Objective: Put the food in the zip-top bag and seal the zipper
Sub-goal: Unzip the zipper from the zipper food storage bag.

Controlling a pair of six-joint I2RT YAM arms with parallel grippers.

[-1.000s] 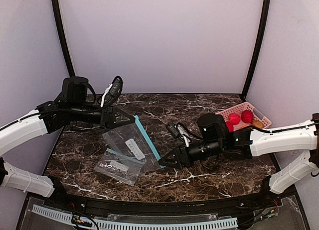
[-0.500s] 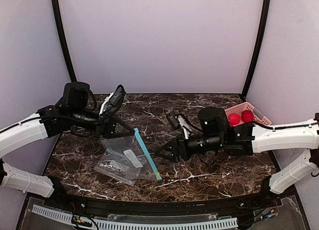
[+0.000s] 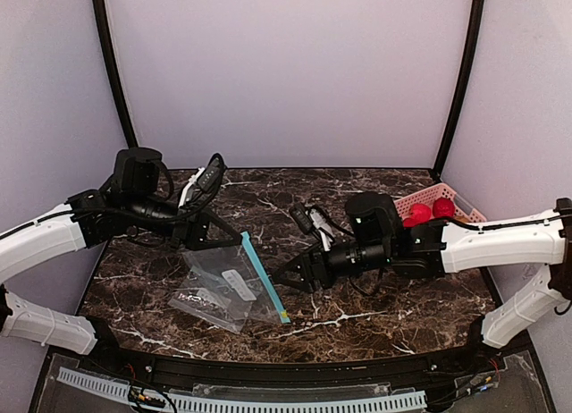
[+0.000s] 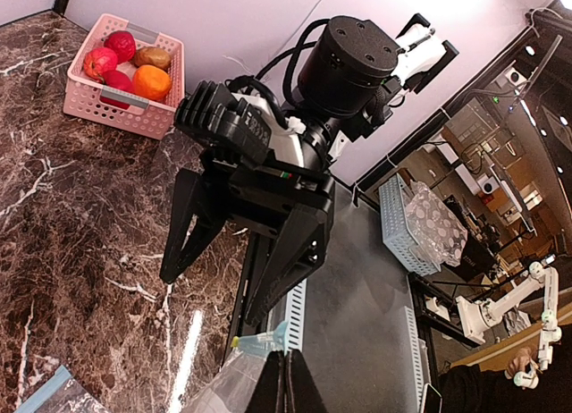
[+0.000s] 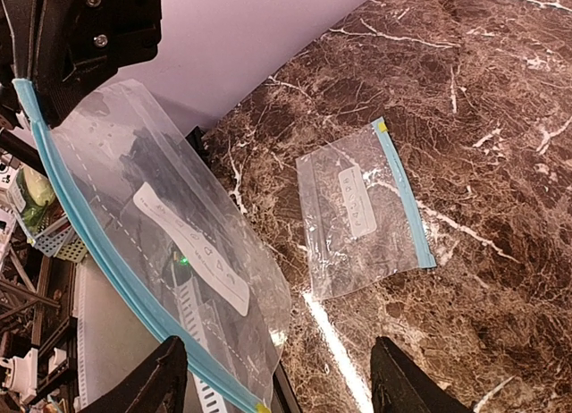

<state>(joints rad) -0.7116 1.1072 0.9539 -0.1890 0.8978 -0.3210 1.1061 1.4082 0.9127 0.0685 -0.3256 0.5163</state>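
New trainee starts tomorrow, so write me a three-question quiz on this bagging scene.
1. Which gripper holds the zip-top bag off the table?
2. True or false: the right gripper is open.
3. The food lies in: A the pink basket, B the zip-top bag, C the right gripper.

Key: 1 the left gripper, shut on the bag's corner; 2 true; 3 A.

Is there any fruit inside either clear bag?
No; the held bag and the flat one are empty; the fruit sits in the pink basket.
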